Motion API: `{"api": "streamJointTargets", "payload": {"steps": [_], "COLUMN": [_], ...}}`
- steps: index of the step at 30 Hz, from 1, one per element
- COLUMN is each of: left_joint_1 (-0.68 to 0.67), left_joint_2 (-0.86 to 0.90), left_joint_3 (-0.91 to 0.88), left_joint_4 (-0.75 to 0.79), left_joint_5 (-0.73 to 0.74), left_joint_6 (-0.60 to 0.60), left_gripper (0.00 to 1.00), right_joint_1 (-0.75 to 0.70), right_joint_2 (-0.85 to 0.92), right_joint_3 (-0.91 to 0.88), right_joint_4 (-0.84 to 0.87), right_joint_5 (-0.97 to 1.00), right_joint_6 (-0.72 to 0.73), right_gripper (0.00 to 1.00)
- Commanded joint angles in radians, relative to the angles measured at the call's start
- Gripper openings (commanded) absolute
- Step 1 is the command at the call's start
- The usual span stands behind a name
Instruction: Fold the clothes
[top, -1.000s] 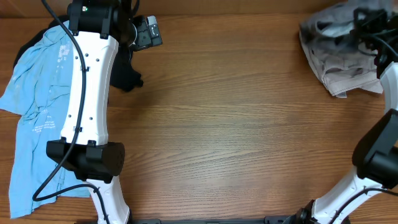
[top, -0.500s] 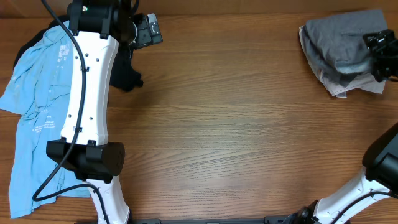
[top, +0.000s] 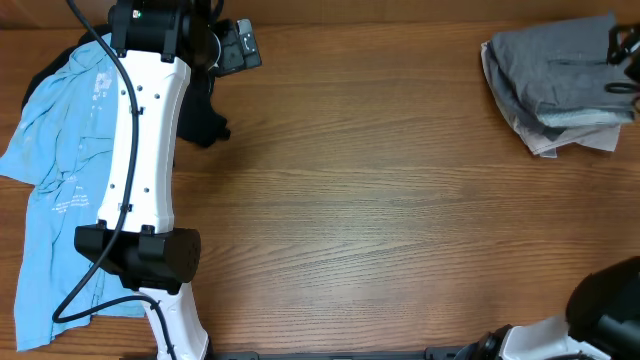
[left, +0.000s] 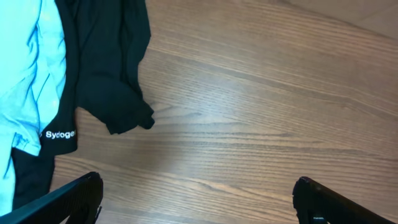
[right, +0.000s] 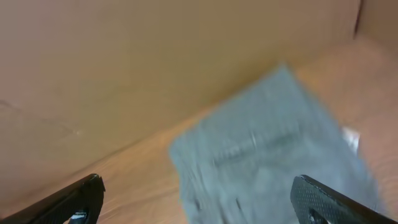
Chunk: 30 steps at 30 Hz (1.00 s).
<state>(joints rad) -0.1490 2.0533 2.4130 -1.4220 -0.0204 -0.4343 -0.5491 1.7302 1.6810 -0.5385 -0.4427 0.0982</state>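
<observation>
Folded grey-olive shorts (top: 555, 65) lie on a paler beige garment (top: 560, 140) at the table's far right corner. In the blurred right wrist view the grey shorts (right: 273, 149) sit under and ahead of my right gripper (right: 199, 202), which is open and holds nothing. Overhead, that gripper (top: 625, 55) shows only at the frame's right edge. A light blue printed shirt (top: 55, 170) lies spread at the left with a black shirt (top: 203, 118) beside it. My left gripper (top: 235, 48) hangs open over bare wood (left: 199, 202), just right of the black shirt (left: 106, 74) and light blue shirt (left: 28, 62).
The white left arm (top: 140, 150) stretches over the blue shirt from front to back. Wooden tabletop (top: 380, 200) lies between the two clothing piles. A tan cardboard wall (right: 155, 56) stands behind the table's far edge.
My right gripper has opened and let go of the grey shorts, then drawn back toward the right edge. The shorts now lie flat and folded. The left arm has not moved.
</observation>
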Motion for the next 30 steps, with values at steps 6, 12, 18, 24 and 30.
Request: {"api": "streamJointTargets", "payload": {"steps": [6,12,18,24,30], "left_joint_1": [-0.002,-0.002,-0.002,-0.002,-0.002], "left_joint_2": [0.004,0.004,0.004,0.004,0.004], "left_joint_3": [-0.004,-0.004,-0.004,-0.004,-0.004], "left_joint_4": [0.016,0.034,0.06,0.068,0.073], "left_joint_5": [-0.014,-0.017,-0.026,-0.036,-0.04], "left_joint_6": [0.008,0.008,0.008,0.008,0.008], "left_gripper": [1.0,1.0,1.0,1.0,1.0], "right_joint_1": [0.116,0.109,0.093,0.079,0.076], "right_joint_2": [0.15,0.329,0.556,0.734,0.701], "right_joint_3": [0.009,0.009,0.009,0.009,0.017], "right_joint_4": [0.153,0.344,0.402,0.391,0.41], "right_joint_5": [0.287,0.346,0.372,0.382,0.383], "right_joint_6": [-0.159,-0.159,-0.159,-0.159,-0.159], "right_gripper": [1.0,1.0,1.0,1.0,1.0]}}
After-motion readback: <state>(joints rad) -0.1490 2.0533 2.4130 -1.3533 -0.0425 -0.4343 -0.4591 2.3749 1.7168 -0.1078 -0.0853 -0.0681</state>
